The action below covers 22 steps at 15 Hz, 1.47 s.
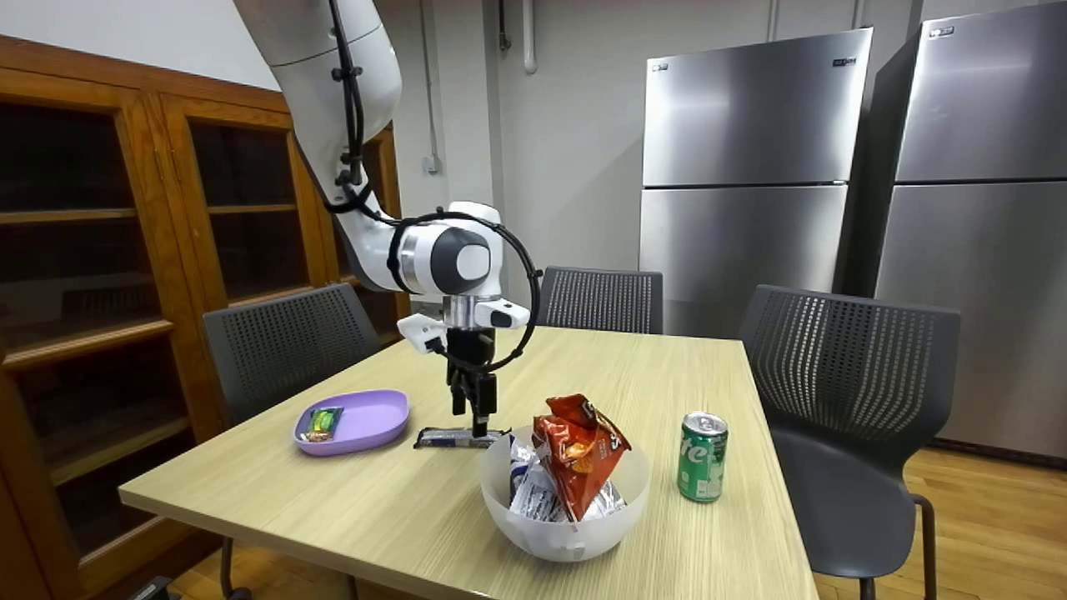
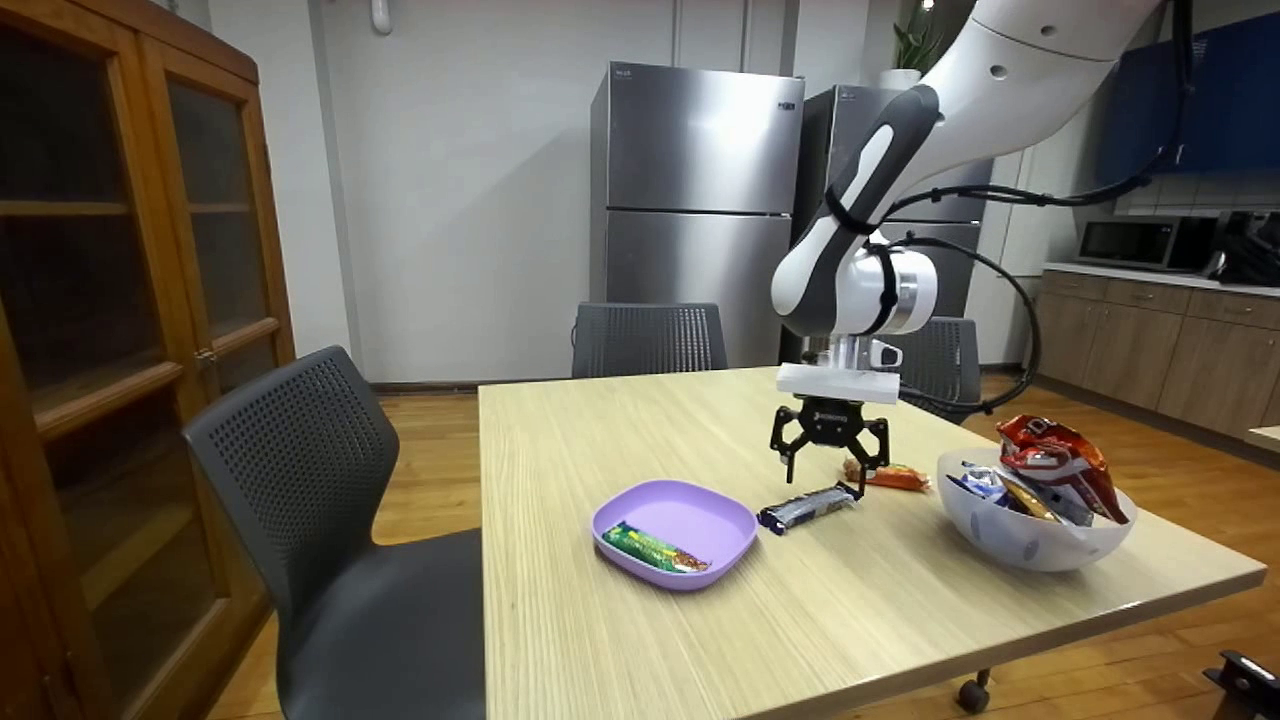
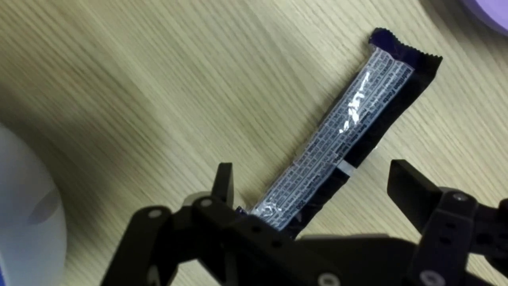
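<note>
While the fingers (image 3: 412, 194) stand apart, the bar (image 3: 336, 143) lies below, between them.

Green soda can (image 1: 702, 462) with white lettering, upright near right edge of desk (image 1: 667, 375). Dark gray chairs (image 1: 846, 387) with perforated backs at left, far and right edges. Wooden glass-door cabinet (image 1: 171, 217) beyond left edge; two steel refrigerators (image 1: 746, 242) beyond far edge.

Below me, the wood-grain table (image 1: 642, 375) carries a frosted bowl (image 1: 573, 547), with a dark-wrapped snack bar (image 3: 341, 133) and an orange packet (image 2: 898, 477) near it. I see a green soda can (image 1: 703, 458) beside that bowl, a purple plate (image 1: 375, 417) farther from it.
</note>
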Each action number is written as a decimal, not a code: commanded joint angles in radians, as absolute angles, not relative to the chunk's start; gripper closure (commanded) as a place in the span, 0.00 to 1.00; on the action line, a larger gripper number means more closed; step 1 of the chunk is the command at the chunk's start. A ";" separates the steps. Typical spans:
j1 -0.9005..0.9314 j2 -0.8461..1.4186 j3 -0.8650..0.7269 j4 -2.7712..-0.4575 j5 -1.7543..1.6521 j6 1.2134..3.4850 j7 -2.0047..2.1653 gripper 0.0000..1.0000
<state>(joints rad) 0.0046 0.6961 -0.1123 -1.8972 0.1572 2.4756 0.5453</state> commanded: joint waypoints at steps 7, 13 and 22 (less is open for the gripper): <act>0.053 0.763 -0.135 -1.858 0.176 2.542 0.621 0.00; 0.059 0.760 -0.143 -1.863 0.170 2.554 0.618 0.58; 0.066 0.707 -0.171 -1.900 0.135 2.522 0.580 0.94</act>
<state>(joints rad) 0.0525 0.7550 -0.1514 -1.8722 0.1562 2.5487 0.5972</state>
